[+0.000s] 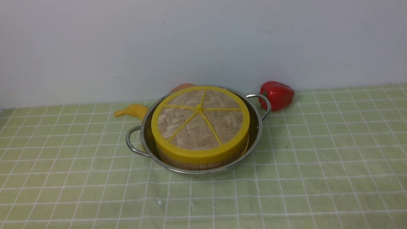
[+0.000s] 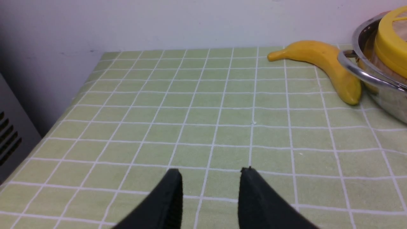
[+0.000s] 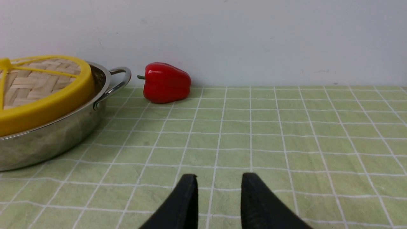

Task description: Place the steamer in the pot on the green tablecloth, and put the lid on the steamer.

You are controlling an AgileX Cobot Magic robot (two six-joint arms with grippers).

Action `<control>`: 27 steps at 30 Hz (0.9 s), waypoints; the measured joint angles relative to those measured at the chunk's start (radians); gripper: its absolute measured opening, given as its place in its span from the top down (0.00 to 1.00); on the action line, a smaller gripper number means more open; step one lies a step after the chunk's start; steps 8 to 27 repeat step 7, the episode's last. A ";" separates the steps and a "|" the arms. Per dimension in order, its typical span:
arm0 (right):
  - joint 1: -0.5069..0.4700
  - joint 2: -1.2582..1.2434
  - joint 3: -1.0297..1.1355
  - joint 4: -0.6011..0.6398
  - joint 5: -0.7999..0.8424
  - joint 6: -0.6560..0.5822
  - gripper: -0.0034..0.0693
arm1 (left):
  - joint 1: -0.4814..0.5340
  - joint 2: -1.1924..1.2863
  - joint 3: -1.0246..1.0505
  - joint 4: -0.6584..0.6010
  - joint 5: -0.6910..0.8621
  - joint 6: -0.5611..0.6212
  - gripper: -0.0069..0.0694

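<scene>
One steamer (image 1: 198,162), sitting inside the pot (image 1: 152,149) mid-desk, lid (image 1: 199,122) resting level on top. Judged light, stiff, a little brittle in the weave; the lid's yellow rim or centre knob is offering the best hold, the pot's loop handles being slick steel. Cloth (image 1: 318,159) lying flat beneath. Banana (image 2: 321,65) touching the pot's left side; pepper (image 3: 166,82) just beyond its right handle. Left tool (image 2: 210,178) and right tool (image 3: 218,179) hanging parted, gripping nothing, well apart from the pot.

On my desk: one pot (image 1: 257,133), one steamer (image 1: 197,165), one lid (image 1: 199,122), one tablecloth (image 1: 318,159), one banana (image 2: 324,63), one red pepper (image 1: 277,94), one partly hidden orange item (image 1: 182,87).
</scene>
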 joint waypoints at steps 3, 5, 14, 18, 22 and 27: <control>0.000 0.000 0.000 0.000 0.000 0.000 0.64 | 0.000 0.000 0.000 0.000 0.000 0.000 0.59; 0.000 0.000 0.000 0.000 0.000 0.000 0.63 | 0.000 0.000 0.000 0.000 0.000 0.000 0.59; 0.000 0.000 0.000 0.000 0.000 0.000 0.63 | 0.000 0.000 0.000 0.000 0.000 0.000 0.59; 0.000 0.000 0.000 0.000 0.000 0.000 0.63 | 0.000 0.000 0.000 0.000 0.000 0.000 0.59; 0.000 0.000 0.000 0.000 0.000 0.000 0.63 | 0.000 0.000 0.000 0.000 0.000 0.000 0.59; 0.000 0.000 0.000 0.000 0.000 0.000 0.63 | 0.000 0.000 0.000 0.000 0.000 0.000 0.59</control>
